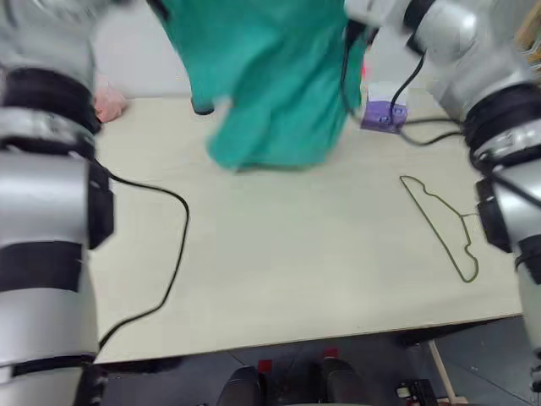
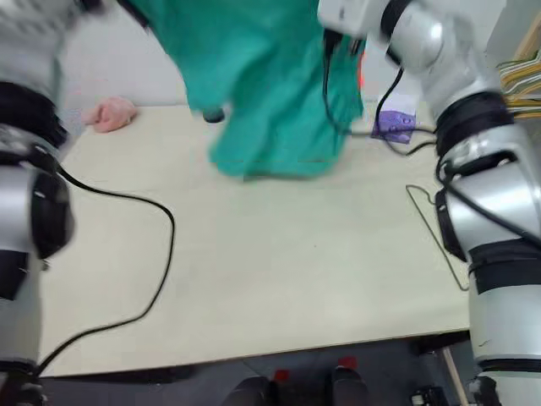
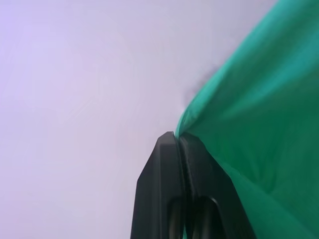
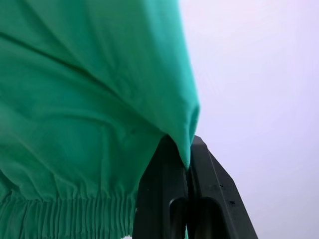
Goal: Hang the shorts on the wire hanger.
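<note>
Teal shorts (image 1: 270,76) pinched in both closed tools (image 3: 177,142) (image 4: 189,149); wire hanger (image 1: 439,224) on table (image 1: 279,271).

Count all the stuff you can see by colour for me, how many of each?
Green: 1, the shorts, held up over the table
Olive-grey: 1, the wire hanger, lying flat
Pink: 1, the small cloth at the far edge
Purple: 1, the little box
Black: at least 3, the cables and the small thing at the far edge
Total: at least 7
</note>
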Motion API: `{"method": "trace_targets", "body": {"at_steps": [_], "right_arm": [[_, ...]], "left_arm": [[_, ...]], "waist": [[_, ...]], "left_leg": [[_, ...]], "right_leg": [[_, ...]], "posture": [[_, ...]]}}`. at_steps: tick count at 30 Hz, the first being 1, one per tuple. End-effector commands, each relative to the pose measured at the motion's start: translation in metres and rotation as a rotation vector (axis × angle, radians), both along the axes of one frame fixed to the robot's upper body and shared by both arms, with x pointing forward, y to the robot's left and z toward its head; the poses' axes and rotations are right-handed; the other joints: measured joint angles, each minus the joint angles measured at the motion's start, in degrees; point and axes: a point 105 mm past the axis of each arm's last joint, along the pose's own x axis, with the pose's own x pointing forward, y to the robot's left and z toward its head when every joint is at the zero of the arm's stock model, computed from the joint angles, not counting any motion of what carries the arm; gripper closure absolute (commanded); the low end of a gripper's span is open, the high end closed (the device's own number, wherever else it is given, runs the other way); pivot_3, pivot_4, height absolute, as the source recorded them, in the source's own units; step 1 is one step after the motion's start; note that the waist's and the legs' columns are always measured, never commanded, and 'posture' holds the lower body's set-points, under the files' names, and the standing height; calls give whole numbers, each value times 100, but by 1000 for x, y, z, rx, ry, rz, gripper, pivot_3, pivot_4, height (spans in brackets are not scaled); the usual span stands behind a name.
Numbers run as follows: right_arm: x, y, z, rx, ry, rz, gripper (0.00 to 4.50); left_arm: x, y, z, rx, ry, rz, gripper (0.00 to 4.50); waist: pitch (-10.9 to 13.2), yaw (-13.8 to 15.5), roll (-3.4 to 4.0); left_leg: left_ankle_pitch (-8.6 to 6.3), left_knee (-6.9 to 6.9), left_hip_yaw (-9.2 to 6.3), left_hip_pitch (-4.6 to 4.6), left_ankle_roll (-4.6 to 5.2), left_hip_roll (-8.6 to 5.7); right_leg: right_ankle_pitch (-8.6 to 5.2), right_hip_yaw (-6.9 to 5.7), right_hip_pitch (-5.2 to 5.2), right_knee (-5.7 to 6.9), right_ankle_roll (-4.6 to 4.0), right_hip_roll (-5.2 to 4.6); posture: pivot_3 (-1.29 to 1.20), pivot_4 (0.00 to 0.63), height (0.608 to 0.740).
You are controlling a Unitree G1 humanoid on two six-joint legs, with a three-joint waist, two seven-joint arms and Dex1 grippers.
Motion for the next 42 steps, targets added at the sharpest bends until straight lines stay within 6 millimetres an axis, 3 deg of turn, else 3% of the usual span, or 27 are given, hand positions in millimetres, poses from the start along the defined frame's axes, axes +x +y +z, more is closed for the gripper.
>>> {"method": "trace_targets", "body": {"at_steps": [1,2,4,6,8,10,12,14,16,19,25,30,42], "right_arm": [[0,-16,-21,-13,-7,35,4463],[4,-17,-39,-34,40,47,4463],[17,-16,-110,-100,238,106,4463],[15,-14,-172,-170,397,155,4463],[6,-11,-222,-210,527,196,4463],[-5,-9,-259,-223,631,217,4463],[-18,-4,-288,-255,707,237,4463],[-31,1,-309,-281,771,259,4463],[-41,4,-318,-294,811,275,4463],[-56,5,-325,-339,868,304,4463],[-120,-10,-362,-536,1159,387,4463],[-142,-25,-370,-555,1302,352,4463],[-173,-40,-380,-548,1498,278,4463]], "left_arm": [[10,4,-38,196,99,24,4500],[14,5,-55,227,163,11,4500],[26,11,-129,250,458,-84,4500],[22,18,-195,236,714,-181,4500],[0,24,-263,246,973,-273,4500],[-40,27,-324,260,1230,-356,4500],[-78,26,-361,229,1414,-403,4500],[-107,28,-384,228,1554,-409,4500],[-133,29,-397,245,1660,-419,4500],[-152,29,-400,249,1742,-427,4500],[-199,26,-407,299,1934,-517,4500],[-215,20,-411,302,1979,-549,4500],[-218,4,-410,298,1970,-605,4500]], "waist": [[-4,10,-2],[-4,8,-2],[-3,-8,-3],[11,-28,7],[21,-110,19],[25,-217,26],[29,-311,20],[30,-326,15],[29,-292,13],[29,-181,13],[30,74,9],[33,116,6],[33,159,2]], "left_leg": [[0,-3,15,4,2,1],[0,-2,30,14,9,4],[13,1,70,59,59,12],[16,8,100,158,88,16],[16,12,111,231,136,14],[20,37,100,246,141,27],[1,98,103,236,151,45],[1,101,103,224,151,50],[0,101,98,224,153,50],[-5,103,102,244,161,42],[-22,116,100,295,185,32],[-23,112,111,367,186,33],[-26,111,113,370,185,33]], "right_leg": [[-6,1,4,-4,10,-1],[-12,0,21,-9,16,0],[-14,-2,78,-12,15,12],[-14,3,167,-6,15,19],[-11,21,224,26,11,34],[-4,47,233,58,3,31],[-9,83,212,114,-2,38],[-8,87,190,122,-3,43],[-8,83,192,120,-3,45],[-10,86,219,112,0,42],[-18,72,295,78,11,44],[-51,84,360,74,30,46],[-64,84,362,74,44,50]], "posture": [[39,30,740],[41,35,740],[30,46,740],[26,52,740],[21,54,740],[19,59,740],[18,61,740],[18,63,740],[21,64,740],[20,66,740],[15,67,740],[6,67,740],[-9,70,740]]}}
